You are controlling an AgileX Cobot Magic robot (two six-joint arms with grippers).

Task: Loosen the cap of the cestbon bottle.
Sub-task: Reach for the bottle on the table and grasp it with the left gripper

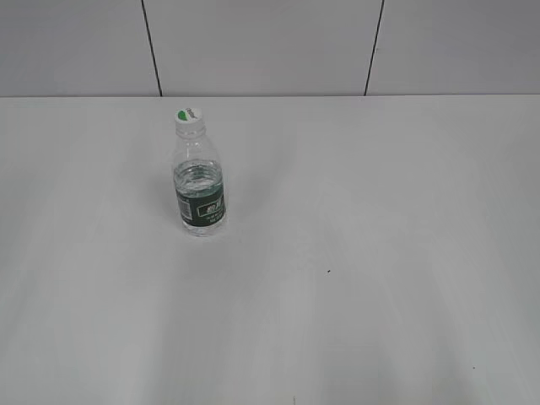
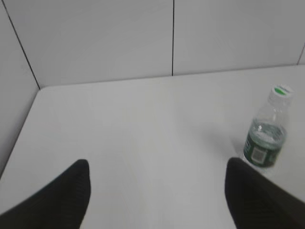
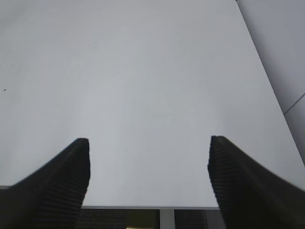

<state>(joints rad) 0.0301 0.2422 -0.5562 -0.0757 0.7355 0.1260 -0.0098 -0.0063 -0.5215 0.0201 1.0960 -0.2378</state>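
The cestbon bottle (image 1: 200,184) stands upright on the white table, left of centre in the exterior view, clear with a dark green label band. Its white cap (image 1: 189,116) with a green mark sits on the neck. The left wrist view shows the bottle (image 2: 265,137) at the right edge, with the cap (image 2: 282,90) on top. My left gripper (image 2: 157,177) is open with bare table between its black fingers; the bottle stands beyond and just right of the right finger (image 2: 250,195). My right gripper (image 3: 148,160) is open over the table's near edge, nothing between its fingers. Neither arm shows in the exterior view.
The white table (image 1: 354,253) runs back to a grey panelled wall (image 1: 270,46). In the left wrist view a side wall panel (image 2: 14,95) borders the table's left. The right wrist view shows the table's front edge (image 3: 147,207) and its right edge.
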